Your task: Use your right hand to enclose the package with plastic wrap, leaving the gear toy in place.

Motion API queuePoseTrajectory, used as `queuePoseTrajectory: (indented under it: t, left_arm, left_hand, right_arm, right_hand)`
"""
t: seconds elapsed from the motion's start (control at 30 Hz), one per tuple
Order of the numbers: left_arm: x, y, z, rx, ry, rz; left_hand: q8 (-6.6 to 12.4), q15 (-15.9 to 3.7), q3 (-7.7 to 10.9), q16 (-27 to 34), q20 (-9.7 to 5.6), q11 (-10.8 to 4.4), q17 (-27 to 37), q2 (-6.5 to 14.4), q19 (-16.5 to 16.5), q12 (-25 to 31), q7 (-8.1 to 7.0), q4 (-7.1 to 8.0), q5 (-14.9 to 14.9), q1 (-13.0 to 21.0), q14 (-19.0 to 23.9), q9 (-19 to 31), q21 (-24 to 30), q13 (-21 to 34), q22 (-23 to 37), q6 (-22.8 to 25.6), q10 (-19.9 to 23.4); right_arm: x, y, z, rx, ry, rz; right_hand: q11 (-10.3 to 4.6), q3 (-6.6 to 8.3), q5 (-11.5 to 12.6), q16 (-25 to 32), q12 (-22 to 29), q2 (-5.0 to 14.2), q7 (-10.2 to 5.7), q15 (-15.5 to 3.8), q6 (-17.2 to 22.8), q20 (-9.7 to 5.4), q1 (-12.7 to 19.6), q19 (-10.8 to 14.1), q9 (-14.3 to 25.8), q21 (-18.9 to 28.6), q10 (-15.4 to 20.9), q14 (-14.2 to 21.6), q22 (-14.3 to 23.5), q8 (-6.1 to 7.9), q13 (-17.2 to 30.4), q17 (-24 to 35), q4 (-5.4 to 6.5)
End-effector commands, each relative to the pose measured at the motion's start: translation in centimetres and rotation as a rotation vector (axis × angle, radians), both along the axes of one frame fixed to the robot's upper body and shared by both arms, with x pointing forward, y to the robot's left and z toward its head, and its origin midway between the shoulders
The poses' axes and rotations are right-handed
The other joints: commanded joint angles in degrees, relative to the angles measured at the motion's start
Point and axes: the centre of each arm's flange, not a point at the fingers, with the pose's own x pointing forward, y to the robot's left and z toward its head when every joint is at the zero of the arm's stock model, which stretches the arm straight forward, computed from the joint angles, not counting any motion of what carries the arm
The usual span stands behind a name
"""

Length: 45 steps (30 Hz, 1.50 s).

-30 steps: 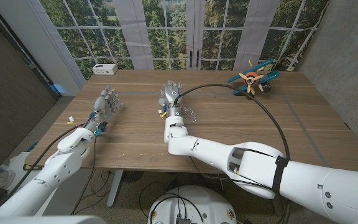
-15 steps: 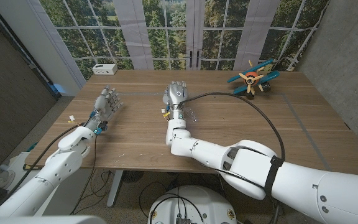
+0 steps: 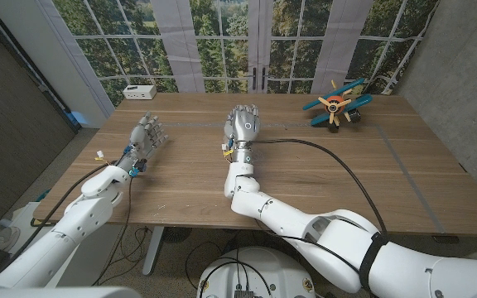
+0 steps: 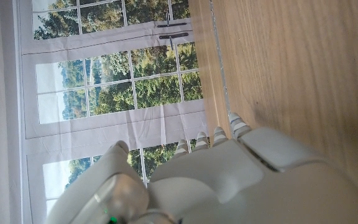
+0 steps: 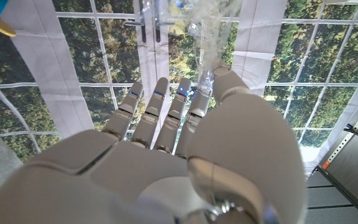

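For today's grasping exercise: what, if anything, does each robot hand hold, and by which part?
The right hand pinches a strip of clear plastic wrap by its upper end, between thumb and fingers. The left hand holds nothing.

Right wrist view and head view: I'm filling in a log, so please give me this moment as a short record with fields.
right hand: up over the middle of the table, clear plastic wrap pinched at its fingertips
left hand: holds nothing, fingers pointing forward
toy plane: far right of the table, apart from both hands
white box: far left corner, no wrap on it
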Motion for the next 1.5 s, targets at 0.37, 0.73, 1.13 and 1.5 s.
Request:
queuePoseTrajectory:
  t: [0.37, 0.73, 1.13, 1.5]
  left_arm:
    - [0.4, -0.5, 0.4, 0.014, 0.002, -0.008]
    - [0.3, -0.6, 0.4, 0.013, -0.003, -0.011]
    - [-0.2, -0.5, 0.1, 0.012, -0.009, -0.008]
    - [-0.5, -0.6, -0.1, 0.009, -0.009, -0.011]
  left_hand:
    - [0.07, 0.35, 0.60, 0.15, 0.17, 0.01, 0.33, -0.07, 0.41, -0.02, -0.27, -0.07, -0.14, 0.61, 0.62, 0.24, 0.21, 0.30, 0.26, -4.55, -4.88]
    - [0.07, 0.36, 0.64, 0.16, 0.17, -0.02, 0.34, -0.08, 0.42, -0.05, -0.26, -0.09, -0.17, 0.62, 0.79, 0.25, 0.21, 0.30, 0.26, -4.58, -4.95]
    - [0.17, 0.33, 0.95, 0.04, 0.02, -0.06, 0.35, -0.24, 0.74, 0.07, -0.39, -0.40, -0.40, 0.82, 1.30, 0.24, 0.29, 0.29, 0.24, -4.33, -4.60]
    - [0.15, 0.37, 0.98, 0.04, 0.11, -0.10, 0.35, -0.27, 0.81, 0.06, -0.37, -0.45, -0.41, 0.86, 1.38, 0.24, 0.31, 0.29, 0.24, -4.35, -4.58]
  right_arm:
    - [-0.8, -0.3, -2.6, -0.099, 0.259, -0.039]
    - [-1.8, 0.1, -3.9, -0.190, 0.291, -0.036]
    - [-1.4, 0.7, -4.0, -0.260, 0.398, -0.134]
    - [-1.3, 0.1, -3.7, -0.239, 0.418, -0.167]
  right_hand:
    - [0.47, 1.06, -0.51, -0.87, -0.42, 0.21, 0.73, -4.56, 0.27, 0.65, 0.40, -0.26, 1.01, -0.27, -0.32, 0.33, 0.17, 0.35, 0.37, -0.12, -0.17]
    - [0.63, 1.19, -1.69, -2.52, -2.84, -2.26, -1.81, -4.09, -8.59, 1.52, -1.08, -1.27, 2.25, -0.92, -4.62, -1.62, 0.20, -1.25, 0.99, -0.10, -0.07]
    - [4.41, -0.98, 0.76, -6.95, -8.69, -5.91, -0.64, -0.76, -53.42, 3.84, -7.63, -5.80, 0.43, -3.04, -28.92, -13.20, 0.25, -15.88, 2.34, 1.58, 1.11]
    - [5.56, -1.28, 1.59, -7.01, -7.79, -5.32, -0.21, -0.16, -53.21, 3.73, -7.42, -5.70, 0.41, -2.94, -29.38, -14.57, 0.24, -14.47, 2.40, 1.99, 1.07]
